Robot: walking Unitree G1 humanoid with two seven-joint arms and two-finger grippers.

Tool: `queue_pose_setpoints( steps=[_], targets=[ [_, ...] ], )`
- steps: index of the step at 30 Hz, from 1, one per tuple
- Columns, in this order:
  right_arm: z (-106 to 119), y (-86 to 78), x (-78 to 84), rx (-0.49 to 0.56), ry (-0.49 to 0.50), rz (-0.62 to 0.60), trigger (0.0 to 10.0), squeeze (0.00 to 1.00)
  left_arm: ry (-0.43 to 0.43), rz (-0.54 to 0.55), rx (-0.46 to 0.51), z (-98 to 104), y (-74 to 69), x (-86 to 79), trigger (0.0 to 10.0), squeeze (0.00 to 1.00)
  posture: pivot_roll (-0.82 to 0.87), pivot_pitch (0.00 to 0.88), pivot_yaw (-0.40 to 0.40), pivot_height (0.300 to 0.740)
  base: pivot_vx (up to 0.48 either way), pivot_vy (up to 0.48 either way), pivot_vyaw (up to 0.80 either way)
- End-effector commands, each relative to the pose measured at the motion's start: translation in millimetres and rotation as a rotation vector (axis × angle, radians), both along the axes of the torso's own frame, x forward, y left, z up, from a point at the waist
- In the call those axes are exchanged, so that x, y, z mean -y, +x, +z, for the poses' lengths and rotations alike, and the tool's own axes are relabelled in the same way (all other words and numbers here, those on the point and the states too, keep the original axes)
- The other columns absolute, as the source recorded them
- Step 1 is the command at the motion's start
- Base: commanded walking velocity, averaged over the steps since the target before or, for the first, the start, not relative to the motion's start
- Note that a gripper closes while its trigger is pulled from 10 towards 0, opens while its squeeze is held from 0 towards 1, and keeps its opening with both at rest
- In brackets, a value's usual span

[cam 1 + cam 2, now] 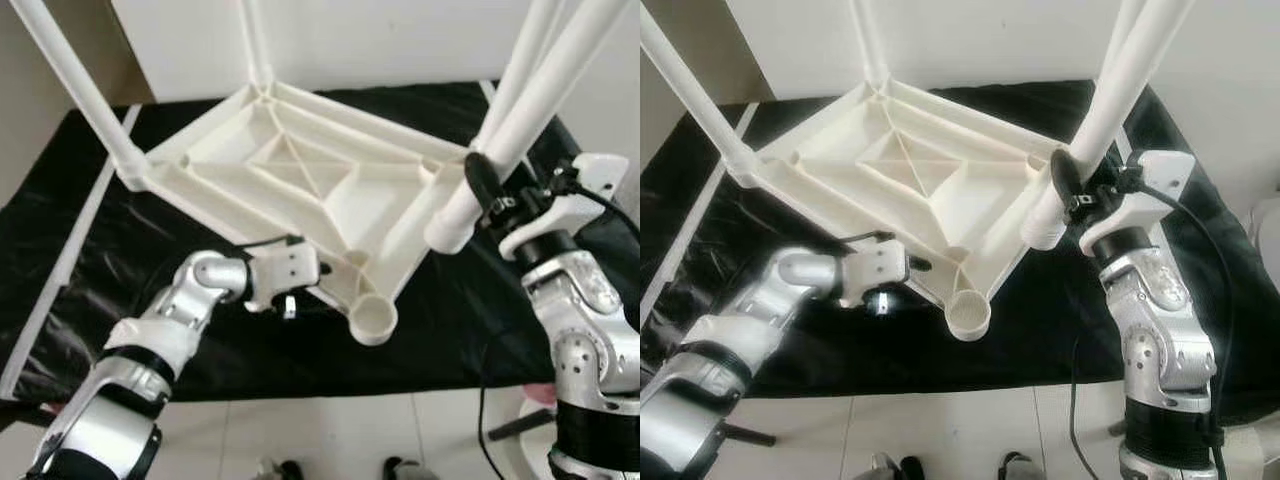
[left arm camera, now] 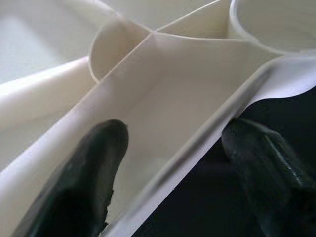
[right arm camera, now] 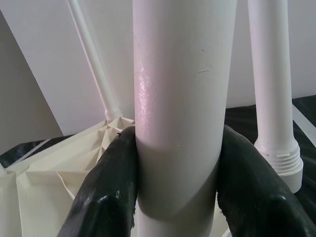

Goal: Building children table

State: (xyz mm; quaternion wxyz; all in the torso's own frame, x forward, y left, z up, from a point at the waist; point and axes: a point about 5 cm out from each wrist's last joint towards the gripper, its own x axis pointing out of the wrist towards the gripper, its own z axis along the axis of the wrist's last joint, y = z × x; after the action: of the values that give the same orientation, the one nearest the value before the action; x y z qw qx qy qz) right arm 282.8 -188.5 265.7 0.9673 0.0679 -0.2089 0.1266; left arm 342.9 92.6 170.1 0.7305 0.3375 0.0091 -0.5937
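The white plastic tabletop lies upside down on a black cloth. One white leg rises from its left corner and another from its back corner. The front corner socket is empty. My left gripper is beside that socket, open, with one finger inside the rim wall and the other outside it. My right gripper is shut on a loose leg, which slants over the right corner with its lower end near the rim. A further leg with a threaded end stands beside it.
The black cloth covers a low surface whose front edge meets pale floor tiles. A white wall runs close behind. A black cable loops off my right arm. Shoe tips show at the bottom edge.
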Motion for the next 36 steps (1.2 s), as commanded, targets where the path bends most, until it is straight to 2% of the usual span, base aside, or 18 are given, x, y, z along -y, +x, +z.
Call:
queue_pose_setpoints(
  steps=[1,8,14,20,22,23,27,30,31,36],
  targets=[
    [5,-1.9,-2.4,0.024,-0.004,0.022,10.0,0.0,-0.026,0.095,-0.009,-2,6.6,-5.6,10.0,0.0,-0.18,0.161,0.08,0.74,0.0,0.0,0.0],
    [5,-2.3,-0.9,0.021,-0.004,0.016,10.0,0.0,-0.019,0.082,-0.075,-5,8.3,-6.1,10.0,0.0,-0.18,0.167,0.085,0.74,0.0,0.0,0.0],
    [5,-3.2,-0.5,0.021,0.003,0.009,10.0,0.0,-0.145,0.125,-0.105,-1,6.8,9.6,10.0,0.0,-0.18,0.171,0.093,0.74,0.0,0.0,0.0],
    [4,-3.4,-1.0,0.021,0.009,0.008,10.0,0.0,-0.19,0.155,-0.143,-4,3.6,21.4,10.0,0.0,-0.17,0.172,0.093,0.74,0.0,0.0,0.0],
    [4,-3.2,-1.4,0.021,0.009,0.009,10.0,0.0,-0.208,0.189,-0.154,-4,5.6,23.9,10.0,0.0,-0.17,0.172,0.093,0.74,0.0,0.0,0.0],
    [4,-2.8,-2.1,0.021,0.01,0.011,10.0,0.0,-0.258,0.238,-0.161,-1,8.3,28.7,10.0,0.0,-0.17,0.171,0.093,0.74,0.0,0.0,0.0],
    [5,-2.4,-2.4,0.022,0.011,0.011,10.0,0.0,-0.279,0.245,-0.155,2,8.3,32.5,10.0,0.0,-0.17,0.172,0.093,0.74,0.0,0.0,0.0],
    [5,-2.2,-2.7,0.023,0.011,0.012,10.0,0.0,-0.31,0.18,-0.181,8,3.1,34.6,10.0,0.0,-0.17,0.171,0.094,0.74,0.0,0.0,0.0],
    [5,-2.4,-2.3,0.022,0.013,0.012,10.0,0.0,-0.327,0.116,-0.188,16,0.2,31.9,0.0,0.0,-0.17,0.171,0.094,0.74,0.0,0.0,0.0],
    [5,-2.6,-1.8,0.022,0.014,0.01,10.0,0.0,-0.332,0.074,-0.17,25,-0.3,26.9,0.0,0.0,-0.17,0.169,0.097,0.74,0.0,0.0,0.0]
  ],
)
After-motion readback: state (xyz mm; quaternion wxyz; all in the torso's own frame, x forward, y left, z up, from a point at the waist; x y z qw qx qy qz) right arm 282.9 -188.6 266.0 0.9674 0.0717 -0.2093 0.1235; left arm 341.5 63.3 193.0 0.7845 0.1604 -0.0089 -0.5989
